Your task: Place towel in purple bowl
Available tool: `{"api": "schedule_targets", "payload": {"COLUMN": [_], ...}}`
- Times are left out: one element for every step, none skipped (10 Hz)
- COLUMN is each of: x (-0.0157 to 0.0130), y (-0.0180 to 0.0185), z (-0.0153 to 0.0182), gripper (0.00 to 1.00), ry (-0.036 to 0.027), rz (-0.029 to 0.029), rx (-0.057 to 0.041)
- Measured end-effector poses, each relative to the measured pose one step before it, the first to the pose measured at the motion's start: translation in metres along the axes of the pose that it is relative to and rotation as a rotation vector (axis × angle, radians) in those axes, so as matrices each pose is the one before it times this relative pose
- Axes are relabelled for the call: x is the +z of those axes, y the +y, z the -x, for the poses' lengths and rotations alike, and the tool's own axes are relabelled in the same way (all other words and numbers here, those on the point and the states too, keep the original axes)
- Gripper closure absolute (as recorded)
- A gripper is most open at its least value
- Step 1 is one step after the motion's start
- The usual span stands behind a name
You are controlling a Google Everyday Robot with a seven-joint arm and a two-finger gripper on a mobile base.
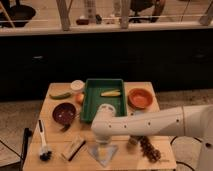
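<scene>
Wooden tabletop (123, 159) fills the scene, and the white arm (150, 122) reaches in from the right, bending down to the end effector (102, 142) near the front edge. Whether it's parted or closed, I cannot tell. The green tray (90, 102) sits just behind it. The purple bowl (64, 113), dark maroon and round, waits off to its left. The towel (103, 153) lies directly beneath the end effector: thin, pale grey-blue, flat, one corner pointing forward like a diamond.
</scene>
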State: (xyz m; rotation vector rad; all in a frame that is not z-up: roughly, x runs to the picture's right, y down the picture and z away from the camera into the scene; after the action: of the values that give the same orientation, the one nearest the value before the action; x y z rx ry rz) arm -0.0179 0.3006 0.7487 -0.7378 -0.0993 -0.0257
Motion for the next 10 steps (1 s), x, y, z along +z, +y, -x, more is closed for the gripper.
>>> {"api": "schedule_targets", "payload": {"x": [0.00501, 0.00378, 0.00295, 0.00345, 0.00617, 0.00435, 0.00091, -0.00149, -0.00191, -0.00154], "y": [-0.00130, -0.00035, -0.00006, 0.00050, 0.00097, -0.00037, -0.00316, 0.00136, 0.00174, 0.00035], "z": [-0.00504, -0.00385, -0.00456, -0.00410, -0.00593, -0.00278, -0.00036, -0.00020, -0.00233, -0.00101], "gripper": [0.20, 0.22, 0.28, 0.38, 0.49, 0.58, 0.68, 0.79, 0.91, 0.96], "ry": [-0.00594, -0.01496, -0.01324, -0.01789, -0.02297, -0.02507, -0.01046, 0.00518, 0.00629, 0.00250], "rz": [-0.00229, -0.00209, -0.00206, -0.00013, 0.00559, 0.00505, -0.00351, 0.00245, 0.00318, 0.00094], "rx": [-0.00460, -0.00521, -0.00169, -0.00205, 0.00209, 0.00758, 0.00256, -0.00523, -0.00214, -0.00029]}}
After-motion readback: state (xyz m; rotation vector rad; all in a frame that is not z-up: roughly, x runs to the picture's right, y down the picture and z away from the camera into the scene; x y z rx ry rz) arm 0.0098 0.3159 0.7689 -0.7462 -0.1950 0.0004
